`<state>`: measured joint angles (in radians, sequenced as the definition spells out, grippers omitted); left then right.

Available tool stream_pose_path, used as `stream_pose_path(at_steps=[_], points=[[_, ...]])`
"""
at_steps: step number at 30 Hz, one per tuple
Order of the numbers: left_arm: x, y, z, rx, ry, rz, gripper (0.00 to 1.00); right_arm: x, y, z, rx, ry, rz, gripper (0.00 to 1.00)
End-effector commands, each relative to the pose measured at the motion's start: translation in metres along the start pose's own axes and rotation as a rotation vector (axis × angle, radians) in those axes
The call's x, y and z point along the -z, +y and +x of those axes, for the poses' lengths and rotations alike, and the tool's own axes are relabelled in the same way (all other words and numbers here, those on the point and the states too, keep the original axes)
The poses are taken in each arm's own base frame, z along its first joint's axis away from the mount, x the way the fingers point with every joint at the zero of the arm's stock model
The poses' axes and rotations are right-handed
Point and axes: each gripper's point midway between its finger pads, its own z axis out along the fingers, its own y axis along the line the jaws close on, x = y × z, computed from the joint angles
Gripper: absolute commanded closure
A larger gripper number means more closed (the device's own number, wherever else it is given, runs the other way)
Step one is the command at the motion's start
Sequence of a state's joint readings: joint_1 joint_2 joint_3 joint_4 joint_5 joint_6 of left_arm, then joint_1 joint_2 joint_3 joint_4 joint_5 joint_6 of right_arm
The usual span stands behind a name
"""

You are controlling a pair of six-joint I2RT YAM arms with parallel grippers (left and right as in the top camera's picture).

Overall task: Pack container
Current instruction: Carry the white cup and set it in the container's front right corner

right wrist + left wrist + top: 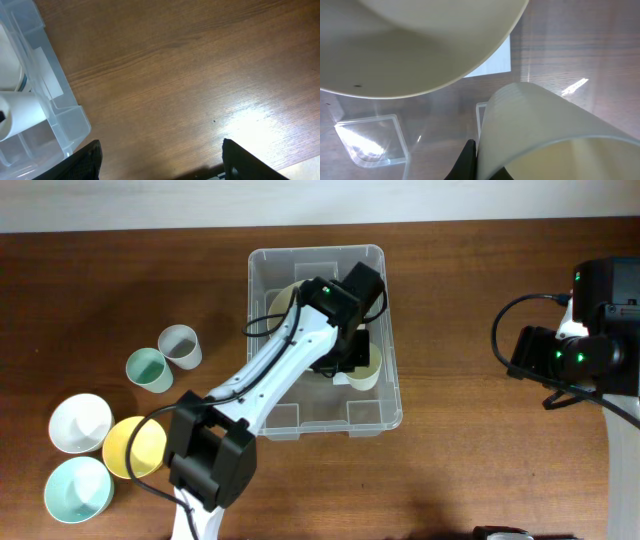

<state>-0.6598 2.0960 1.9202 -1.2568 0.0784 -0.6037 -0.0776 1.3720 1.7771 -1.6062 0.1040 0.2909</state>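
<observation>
Your left gripper (pixel 345 358) is down inside the container (pixel 320 250), jaws clenched on the thin wall of a cream cup (pixel 368 372). In the wrist view one black finger (pixel 467 161) lies against the outside of the cup's wall. The cup is tilted, towards the right side of the bin. Your right gripper (pixel 165 170) hangs with its jaws part open and nothing between them, over bare wood well to the right of the container.

The surface is a dark brown wooden table (pixel 480 460) with a glossy grain, and a glare patch shows under the right wrist. Beyond its far edge you see only a pale strip of wall (pixel 300 200).

The container sits at the centre of the table – a clear rectangular bin with rounded corners and a white label (pixel 492 62) on its base. It holds the cup and a cream bowl (pixel 283 302) at its far left, partly under the arm.

Left of the bin, on the table, stand a grey cup (pixel 180 345) and a green cup (pixel 148 368) side by side. Nearer you is a cluster of a white bowl (pixel 80 422), a yellow bowl (pixel 135 448) and a mint bowl (pixel 77 488).
</observation>
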Motion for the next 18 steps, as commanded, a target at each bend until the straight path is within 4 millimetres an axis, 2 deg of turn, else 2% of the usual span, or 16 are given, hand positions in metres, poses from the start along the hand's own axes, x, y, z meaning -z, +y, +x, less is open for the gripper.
stream_pose_path(at_steps=[1, 10, 18], points=[[-0.015, -0.009, 0.015, 0.01, 0.05, -0.018, 0.99, -0.003, 0.002, 0.002, 0.004, 0.015, -0.004, 0.27], [-0.03, -0.014, 0.031, -0.053, 0.05, -0.099, 0.99, -0.003, 0.002, 0.002, 0.005, 0.015, -0.004, 0.27], [-0.046, -0.003, 0.044, -0.051, 0.093, -0.133, 0.99, -0.003, 0.002, 0.002, 0.005, 0.015, -0.004, 0.27]])
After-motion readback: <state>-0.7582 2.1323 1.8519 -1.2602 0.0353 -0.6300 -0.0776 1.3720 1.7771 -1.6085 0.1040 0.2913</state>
